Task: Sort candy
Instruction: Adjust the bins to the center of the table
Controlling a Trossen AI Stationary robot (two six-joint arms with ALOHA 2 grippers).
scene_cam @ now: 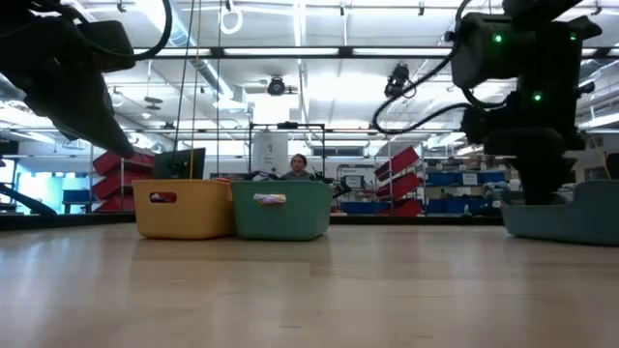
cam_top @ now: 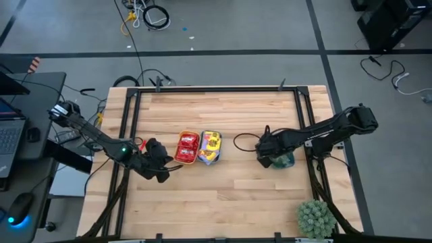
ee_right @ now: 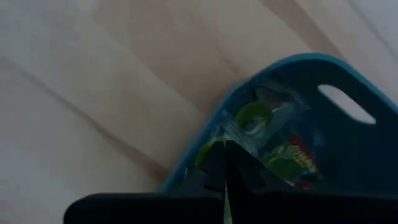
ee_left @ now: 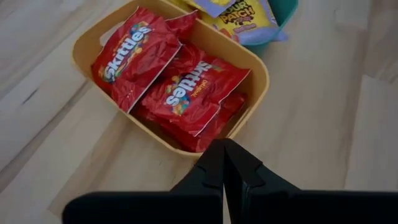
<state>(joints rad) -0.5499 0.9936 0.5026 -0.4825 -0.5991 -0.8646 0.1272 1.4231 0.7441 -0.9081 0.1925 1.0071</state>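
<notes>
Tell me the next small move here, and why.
Probably lift the right gripper clear of the teal plastic tray: its jaws look shut just above the green wrapped candy packet already lying inside. The red packets fill the yellow-orange tray, and no loose candy shows on the wooden table.

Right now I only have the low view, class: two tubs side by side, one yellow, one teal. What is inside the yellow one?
Observer: Glossy red candy packets fill the yellow tray.
Operator: And the teal one beside it?
Observer: Yellow candy packets with purple print lie in that teal tray.
Operator: Where is the left gripper?
Observer: The left gripper sits just short of the yellow tray's rim, fingers shut and empty.
</notes>
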